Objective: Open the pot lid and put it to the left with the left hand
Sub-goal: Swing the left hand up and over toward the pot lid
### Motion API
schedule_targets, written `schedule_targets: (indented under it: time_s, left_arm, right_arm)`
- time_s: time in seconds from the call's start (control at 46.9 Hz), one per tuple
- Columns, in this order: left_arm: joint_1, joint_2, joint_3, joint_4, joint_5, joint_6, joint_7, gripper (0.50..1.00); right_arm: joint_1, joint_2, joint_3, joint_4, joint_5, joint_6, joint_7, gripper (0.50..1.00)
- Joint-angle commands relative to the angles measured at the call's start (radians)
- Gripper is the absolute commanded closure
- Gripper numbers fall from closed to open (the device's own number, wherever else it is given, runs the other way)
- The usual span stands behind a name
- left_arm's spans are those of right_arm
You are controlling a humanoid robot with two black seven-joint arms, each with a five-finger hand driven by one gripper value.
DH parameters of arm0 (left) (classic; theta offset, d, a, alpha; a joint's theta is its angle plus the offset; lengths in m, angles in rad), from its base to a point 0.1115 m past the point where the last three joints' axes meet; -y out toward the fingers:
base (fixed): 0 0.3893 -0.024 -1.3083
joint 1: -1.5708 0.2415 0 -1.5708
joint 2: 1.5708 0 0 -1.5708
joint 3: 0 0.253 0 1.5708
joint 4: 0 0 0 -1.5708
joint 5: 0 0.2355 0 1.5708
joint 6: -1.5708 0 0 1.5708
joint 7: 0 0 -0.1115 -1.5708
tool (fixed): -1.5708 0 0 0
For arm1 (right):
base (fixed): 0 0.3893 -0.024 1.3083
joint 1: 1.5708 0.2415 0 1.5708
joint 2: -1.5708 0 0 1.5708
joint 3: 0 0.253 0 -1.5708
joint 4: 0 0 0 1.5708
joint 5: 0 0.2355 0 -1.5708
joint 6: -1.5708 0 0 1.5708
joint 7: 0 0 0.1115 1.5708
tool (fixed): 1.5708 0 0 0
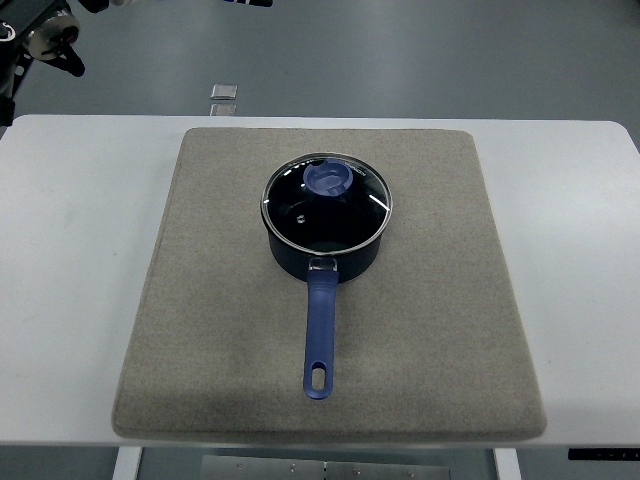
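A dark blue saucepan [325, 255] stands in the middle of a grey mat [200, 300] on the white table. Its glass lid [300, 205] sits on top with a blue knob [328, 179] at the centre. The pan's blue handle [320, 335] points toward the near edge of the table. A robot hand shows in the top view.
The white table [70, 250] shows bare strips on both sides of the mat. Beyond the far edge, a small grey block [225, 93] lies on the floor. A robot hand shows at the top left corner.
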State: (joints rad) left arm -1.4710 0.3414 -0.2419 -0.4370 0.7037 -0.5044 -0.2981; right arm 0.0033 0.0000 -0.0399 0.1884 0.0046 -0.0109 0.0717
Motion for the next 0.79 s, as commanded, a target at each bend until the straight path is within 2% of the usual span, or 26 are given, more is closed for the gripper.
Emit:
schedule_targets:
  time_s: [0.0, 0.085, 0.256, 0.405, 0.448, 0.661, 0.768]
  left_arm:
    - [-0.035, 0.014, 0.033, -0.074, 0.155, -0.003, -0.085, 0.525]
    - [-0.069, 0.024, 0.076, -0.129, 0.275, -0.003, -0.173, 0.525]
    - [-0.132, 0.028, 0.171, -0.183, 0.368, -0.017, -0.205, 0.527]
    - [-0.201, 0.033, 0.279, -0.264, 0.442, -0.068, -0.274, 0.527]
    - [-0.225, 0.036, 0.293, -0.285, 0.445, -0.106, -0.286, 0.527]
    - [-0.272, 0.041, 0.300, -0.338, 0.459, -0.106, -0.313, 0.525]
    - [-0.275, 0.041, 0.297, -0.339, 0.589, -0.106, -0.313, 0.529]
  right_arm:
    - [0.000, 0.000, 0.000, -0.001, 0.000, 0.000, 0.000, 0.583]
    - [0.000, 0.000, 0.000, 0.000, 0.000, 0.000, -0.001, 0.583]
    - [0.000, 0.000, 0.000, 0.000, 0.000, 0.000, 0.000, 0.583]
    - [0.000, 0.000, 0.000, 0.000, 0.000, 0.000, 0.000, 0.583]
    - [0.000, 0.000, 0.000, 0.000, 0.000, 0.000, 0.000, 0.583]
    - [0.000, 0.000, 0.000, 0.000, 0.000, 0.000, 0.000, 0.583]
    - [0.000, 0.000, 0.000, 0.000, 0.000, 0.000, 0.000, 0.583]
